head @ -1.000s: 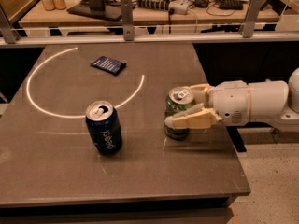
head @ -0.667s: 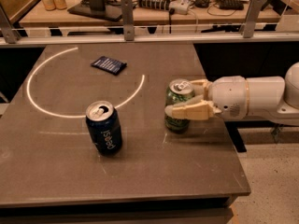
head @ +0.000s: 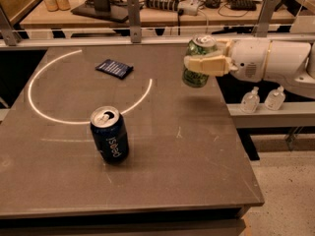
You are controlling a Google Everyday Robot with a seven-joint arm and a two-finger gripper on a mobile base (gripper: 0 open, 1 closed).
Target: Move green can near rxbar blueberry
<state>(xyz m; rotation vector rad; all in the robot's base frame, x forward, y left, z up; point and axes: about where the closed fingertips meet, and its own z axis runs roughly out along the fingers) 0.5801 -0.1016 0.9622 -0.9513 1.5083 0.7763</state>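
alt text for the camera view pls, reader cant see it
The robot's gripper, reaching in from the right, holds the green can in its jaws above the far right part of the dark table. The rxbar blueberry lies flat toward the far left-centre, and an upright blue Pepsi can stands nearer the front.

Dim, warm indoor light, pale ring gleaming on table at 10 o'clock, faint shadow beneath Pepsi can, well-lit gripper at 2 o'clock clasping green can
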